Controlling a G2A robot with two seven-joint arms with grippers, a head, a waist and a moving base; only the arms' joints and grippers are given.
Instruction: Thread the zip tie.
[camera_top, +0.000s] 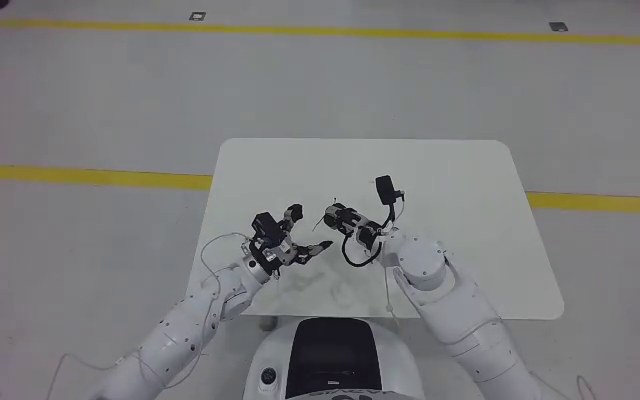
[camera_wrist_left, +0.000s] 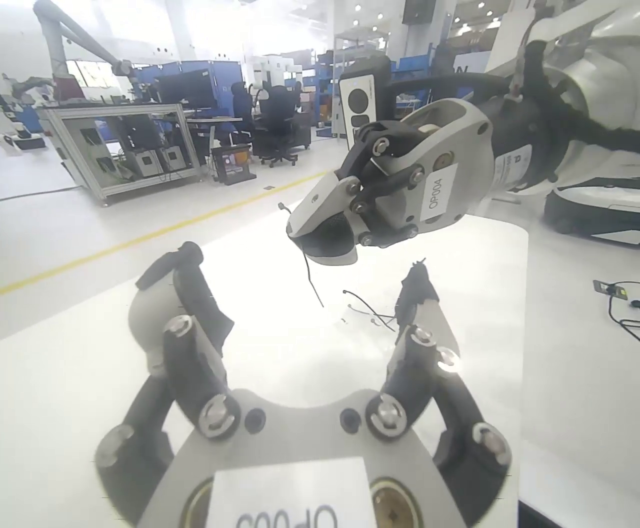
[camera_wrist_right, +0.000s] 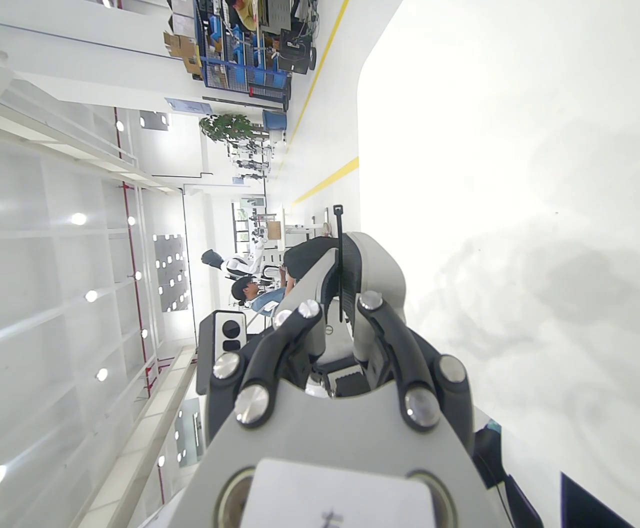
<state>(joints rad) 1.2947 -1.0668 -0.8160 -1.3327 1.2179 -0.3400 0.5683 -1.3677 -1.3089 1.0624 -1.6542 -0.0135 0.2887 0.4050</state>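
Right, white table (camera_top: 450, 200), both claws over its 9 o'clock half. Left claw (camera_wrist_left: 300, 265) is spread wide and holds nothing. Right claw (camera_wrist_right: 344, 267), at 2 o'clock from it, is pinched on the zip tie (camera_wrist_right: 339, 227), whose ends stick out past the pads.

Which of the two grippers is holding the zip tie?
The right gripper. Its jaws are shut on the thin black zip tie, whereas the left gripper has its jaws spread wide with nothing between them.
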